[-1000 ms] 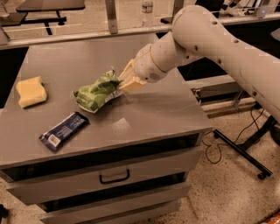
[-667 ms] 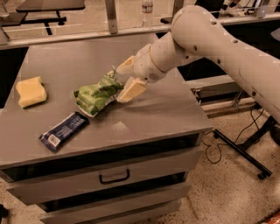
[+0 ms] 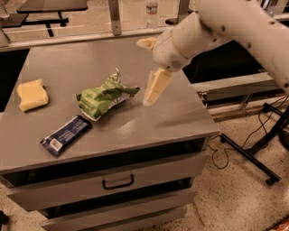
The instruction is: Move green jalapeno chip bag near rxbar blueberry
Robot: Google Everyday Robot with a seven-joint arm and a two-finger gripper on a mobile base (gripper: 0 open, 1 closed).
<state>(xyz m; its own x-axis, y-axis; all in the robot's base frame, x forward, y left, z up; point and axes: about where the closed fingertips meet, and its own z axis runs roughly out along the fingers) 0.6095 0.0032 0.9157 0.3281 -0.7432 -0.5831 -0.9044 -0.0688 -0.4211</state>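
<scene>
The green jalapeno chip bag (image 3: 104, 95) lies crumpled on the grey cabinet top (image 3: 180, 117), near its middle. The rxbar blueberry (image 3: 66, 134), a dark navy wrapper with a white label patch at its lower left end, lies just in front and to the left of the bag, about touching its lower edge. My gripper (image 3: 143, 72) hangs just right of the bag, open and empty. One cream finger (image 3: 156, 85) points down well above the tabletop, clear of the bag; the other (image 3: 145, 43) sticks out higher up.
A yellow sponge (image 3: 31, 94) lies at the left of the top. The cabinet has drawers with a black handle (image 3: 118, 182) in front. A metal stand's legs and cables (image 3: 253, 149) stand on the floor to the right. A water bottle (image 3: 151, 6) is behind.
The gripper has let go of the chip bag and drawn back to the right and up, with its fingers spread. The bag now rests on the top beside the blue bar.
</scene>
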